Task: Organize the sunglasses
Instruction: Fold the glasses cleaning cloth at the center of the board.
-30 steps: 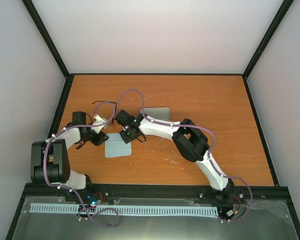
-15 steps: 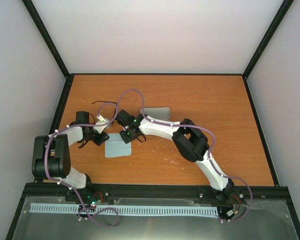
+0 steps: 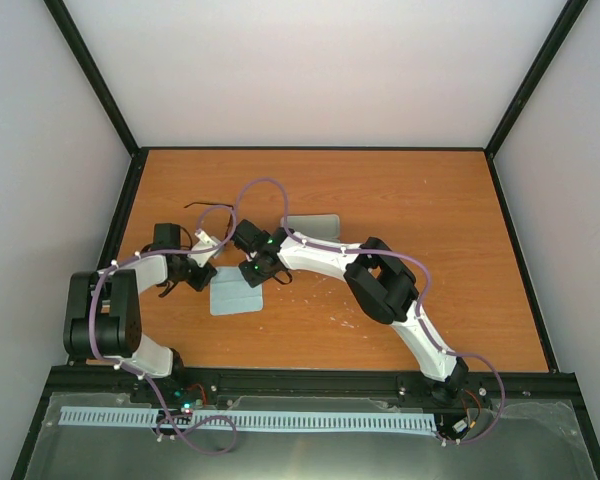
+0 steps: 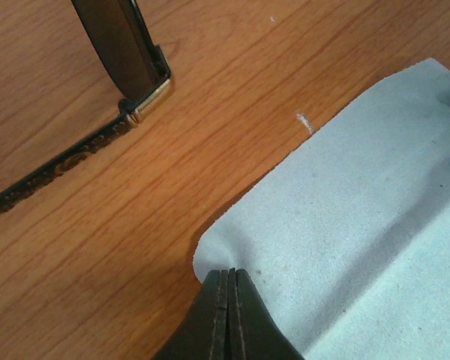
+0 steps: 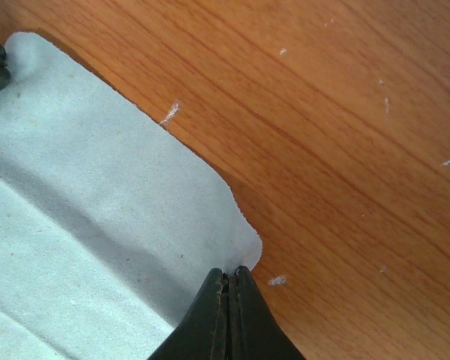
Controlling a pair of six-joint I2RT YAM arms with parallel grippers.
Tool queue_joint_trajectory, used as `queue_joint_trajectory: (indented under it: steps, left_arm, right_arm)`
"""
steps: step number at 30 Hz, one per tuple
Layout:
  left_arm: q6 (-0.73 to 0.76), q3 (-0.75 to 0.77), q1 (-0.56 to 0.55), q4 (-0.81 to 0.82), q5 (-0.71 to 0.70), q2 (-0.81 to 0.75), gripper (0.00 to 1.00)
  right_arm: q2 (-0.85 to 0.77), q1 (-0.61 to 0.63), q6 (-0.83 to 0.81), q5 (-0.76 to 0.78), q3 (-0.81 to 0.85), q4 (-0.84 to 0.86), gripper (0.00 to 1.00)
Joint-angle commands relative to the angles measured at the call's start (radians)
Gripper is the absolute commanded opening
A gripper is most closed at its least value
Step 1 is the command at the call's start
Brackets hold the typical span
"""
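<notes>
The left claw (image 4: pixel 229 276) was clenched, its two fingers pressed flat together on a corner of the pale blue-grey cloth (image 4: pixel 360 210). The right claw (image 5: pixel 229 274) was clenched the same way on the cloth's neighbouring corner, with no gap showing between its fingers. Between the two corners the cloth lay spread on the wooden bench (image 4: pixel 135 247), with a soft shadowed crease running across it and a dark shadow under its edge at the left claw.

Beyond the left claw and off to its left, the sunglasses (image 4: pixel 144 103) lay on bare wood, apart from the cloth. A dark lens ran out of the top of the left wrist view. From the small metal hinge, one slim patterned arm stretched away along the bench.

In the top view both arms reached in toward the middle left of the bench, their wrists close together over the cloth. A pale object (image 3: pixel 313 226) with rounded corners lay just beyond the right arm; what it was could not be told.
</notes>
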Motion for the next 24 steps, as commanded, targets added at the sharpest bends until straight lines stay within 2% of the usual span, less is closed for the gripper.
queue_joint_trajectory:
  steps: [1, 10, 24]
  left_arm:
    - [-0.013, -0.014, -0.011, -0.033, -0.006, -0.037, 0.01]
    - [-0.045, 0.015, -0.011, -0.081, 0.076, -0.139, 0.0]
    - [-0.016, -0.041, -0.011, -0.136, 0.083, -0.235, 0.01]
  right_arm:
    - [-0.035, 0.005, -0.01, 0.0, 0.001, 0.019, 0.03]
    - [-0.07, 0.005, -0.014, -0.023, -0.045, 0.059, 0.03]
    - [-0.138, 0.024, -0.018, -0.041, -0.139, 0.099, 0.03]
